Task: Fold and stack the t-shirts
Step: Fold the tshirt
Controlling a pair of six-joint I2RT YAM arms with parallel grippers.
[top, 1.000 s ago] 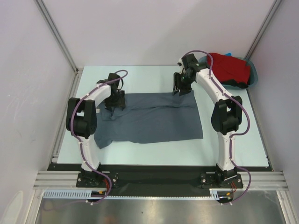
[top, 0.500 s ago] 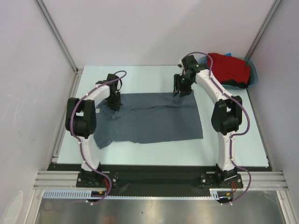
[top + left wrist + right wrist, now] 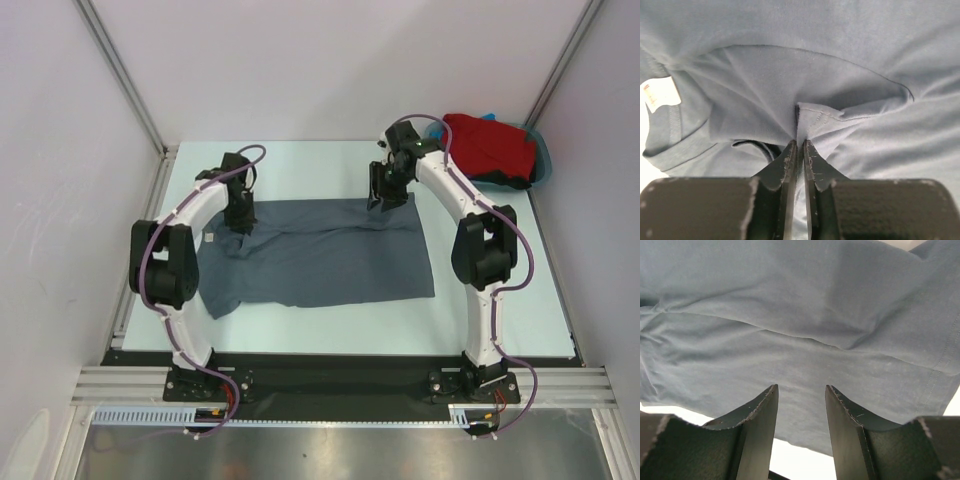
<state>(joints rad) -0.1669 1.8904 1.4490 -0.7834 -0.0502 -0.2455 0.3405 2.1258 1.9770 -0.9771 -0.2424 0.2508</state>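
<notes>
Early stage: grey t-shirt [image 3: 320, 255] lies flat, partly folded, at centre of table [image 3: 540, 300]. Left gripper [image 3: 800, 143] pinches a fold at its 10 o'clock corner. Right gripper [image 3: 801, 388] hovers half-open at 1 o'clock (nothing gripped). Red t-shirt [image 3: 488, 145] heaped at 2 o'clock, untouched. No stack yet.

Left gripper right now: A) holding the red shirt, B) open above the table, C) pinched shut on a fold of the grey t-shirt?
C: in the left wrist view the left gripper is closed, with a fold of the grey t-shirt caught between its jaws.
</notes>
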